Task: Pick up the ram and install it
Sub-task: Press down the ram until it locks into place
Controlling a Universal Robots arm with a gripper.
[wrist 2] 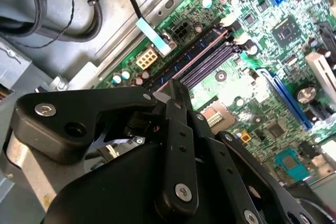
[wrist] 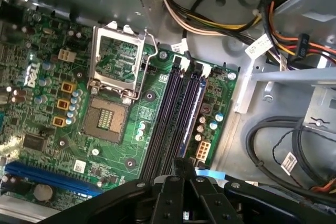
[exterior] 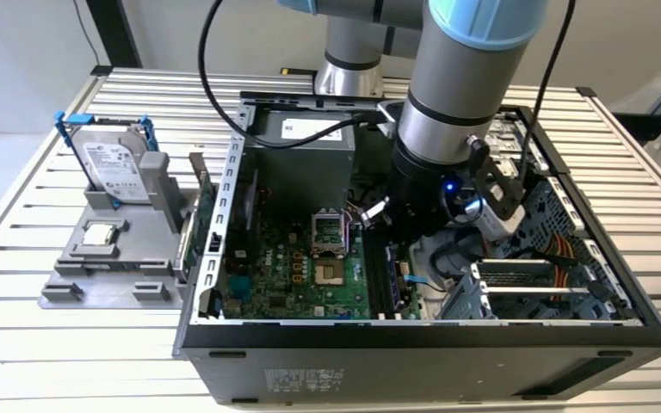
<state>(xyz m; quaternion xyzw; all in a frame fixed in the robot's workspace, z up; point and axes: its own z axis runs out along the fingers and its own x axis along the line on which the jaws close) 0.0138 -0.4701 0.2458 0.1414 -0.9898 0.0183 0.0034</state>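
The ram (wrist: 193,111) is seen seated edge-up in a motherboard (wrist: 131,150) slot just beneath the gripper (wrist: 182,164), whose grip cannot be told.

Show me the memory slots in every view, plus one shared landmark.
Exterior view: memory slots on the motherboard's side toward the exterior view's right.
Second wrist view: memory slots, dark parallel strips on the motherboard.
First wrist view: memory slots, alongside the CPU socket.
Shared landmark: CPU socket.

Robot arm (exterior: 451,103) reaching into open computer case (exterior: 423,331), hard drive (exterior: 114,163) on grey stand (exterior: 107,280) beside it
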